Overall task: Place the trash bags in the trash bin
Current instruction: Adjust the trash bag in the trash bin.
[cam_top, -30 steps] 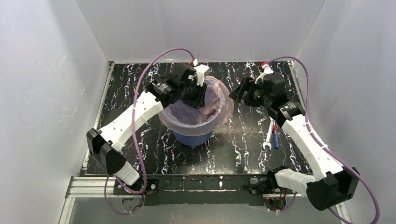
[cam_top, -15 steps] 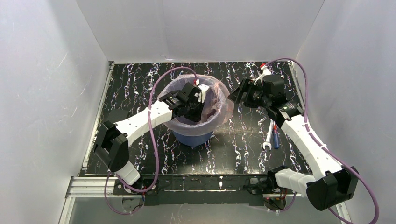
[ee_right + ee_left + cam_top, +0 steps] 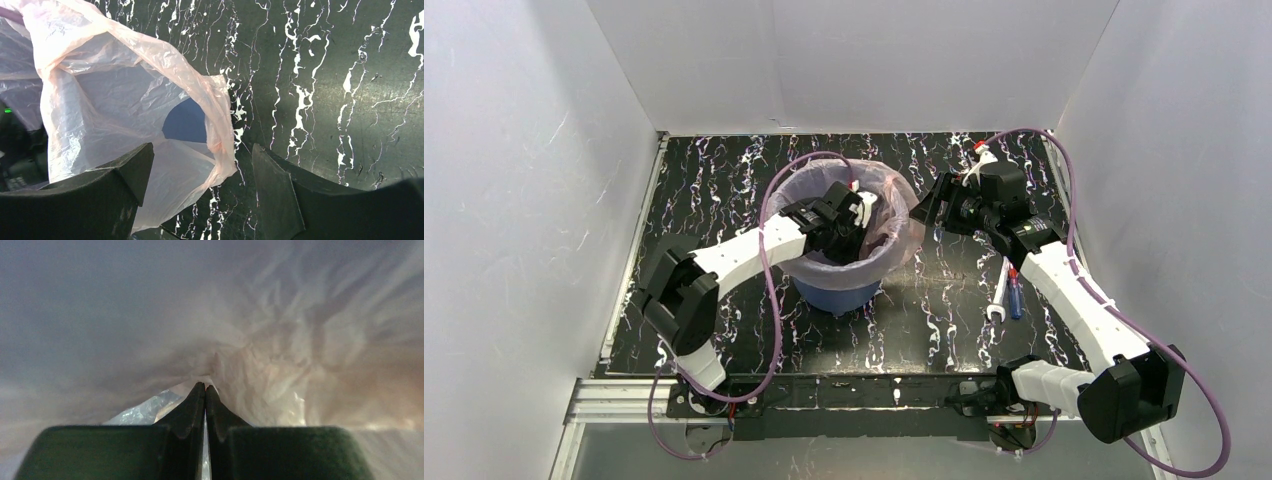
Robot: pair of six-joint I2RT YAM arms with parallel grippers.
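Here, black marbled tabletop (image 3: 714,180) between white walls (image 3: 524,150).

Pale-pink translucent trash bag (image 3: 902,228), crinkly thin film, lining blue trash bin (image 3: 836,296). Mouth open, edge folded out over rim, loose flap hanging down rt side w/ blue visible thru a gap. Bin round, tapered, upright, approx mid tabletop (image 3: 714,180).
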